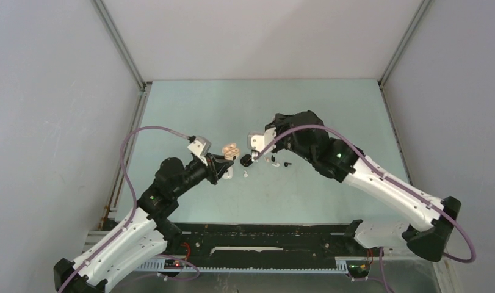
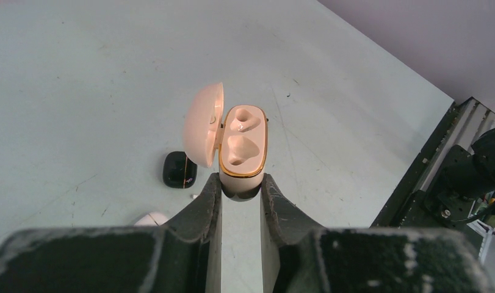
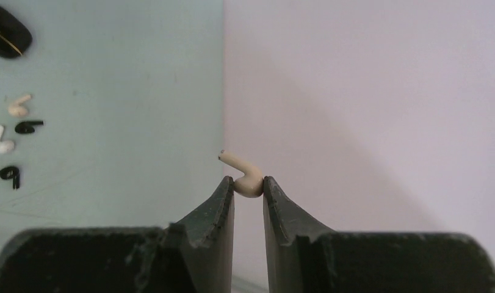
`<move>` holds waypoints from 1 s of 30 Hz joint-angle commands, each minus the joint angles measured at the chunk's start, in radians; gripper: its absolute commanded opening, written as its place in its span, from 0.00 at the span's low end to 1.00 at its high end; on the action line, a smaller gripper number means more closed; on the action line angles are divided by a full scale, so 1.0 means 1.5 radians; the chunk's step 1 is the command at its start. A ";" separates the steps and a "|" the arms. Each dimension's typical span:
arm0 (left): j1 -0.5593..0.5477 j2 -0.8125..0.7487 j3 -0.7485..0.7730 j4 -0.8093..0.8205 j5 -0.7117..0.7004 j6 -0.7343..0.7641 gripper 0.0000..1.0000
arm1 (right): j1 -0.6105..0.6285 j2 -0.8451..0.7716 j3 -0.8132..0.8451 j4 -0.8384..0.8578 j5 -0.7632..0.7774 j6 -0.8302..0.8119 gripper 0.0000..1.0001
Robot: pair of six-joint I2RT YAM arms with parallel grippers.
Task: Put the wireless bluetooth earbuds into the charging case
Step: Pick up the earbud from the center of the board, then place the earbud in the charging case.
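My left gripper is shut on the base of a beige charging case with a gold rim. Its lid stands open to the left and both sockets are empty. In the top view the case sits at mid-table, just left of the right arm's wrist. My right gripper is shut on the bulb of a beige earbud, stem pointing up and left, raised off the table. Loose on the table lie a beige earbud, two white earbuds and two black earbuds.
A shut black case lies on the table just right of the beige case in the top view. A white case shows partly behind my left finger. The pale wall fills the right wrist view's right side.
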 commanded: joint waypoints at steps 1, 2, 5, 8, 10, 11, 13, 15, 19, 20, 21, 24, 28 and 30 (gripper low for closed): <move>0.006 0.003 0.031 0.037 0.031 0.000 0.00 | 0.080 -0.071 -0.003 0.022 0.004 -0.109 0.00; 0.006 0.002 0.032 0.037 0.035 0.001 0.00 | 0.101 -0.083 -0.015 0.034 0.011 -0.131 0.00; 0.006 -0.014 0.033 0.037 0.041 0.007 0.00 | 0.174 -0.121 -0.066 0.098 0.052 -0.189 0.00; 0.006 -0.045 0.022 0.051 0.057 0.023 0.00 | 0.241 -0.127 -0.101 0.155 0.118 -0.227 0.00; 0.006 -0.064 0.014 0.060 0.061 0.037 0.00 | 0.268 -0.118 -0.110 0.182 0.148 -0.235 0.00; 0.006 -0.070 0.012 0.063 0.064 0.043 0.00 | 0.277 -0.110 -0.109 0.191 0.160 -0.234 0.00; 0.004 -0.074 0.012 0.063 0.064 0.053 0.00 | 0.294 -0.098 -0.110 0.201 0.174 -0.235 0.00; -0.001 -0.075 0.015 0.059 0.062 0.069 0.00 | 0.305 -0.090 -0.122 0.232 0.181 -0.251 0.00; -0.016 -0.075 0.032 0.028 0.015 0.099 0.00 | 0.319 -0.060 -0.146 0.337 0.196 -0.306 0.00; -0.019 -0.076 0.036 0.020 0.001 0.104 0.00 | 0.322 -0.049 -0.146 0.358 0.208 -0.312 0.00; -0.021 -0.080 0.038 0.019 -0.008 0.108 0.00 | 0.326 -0.041 -0.146 0.375 0.213 -0.317 0.00; -0.025 -0.097 0.030 0.023 -0.030 0.117 0.00 | 0.334 -0.019 -0.146 0.400 0.215 -0.321 0.00; -0.030 -0.104 0.028 0.014 -0.040 0.131 0.00 | 0.342 0.011 -0.146 0.423 0.219 -0.343 0.00; -0.032 -0.108 0.026 0.016 -0.041 0.134 0.00 | 0.343 0.023 -0.146 0.435 0.219 -0.347 0.00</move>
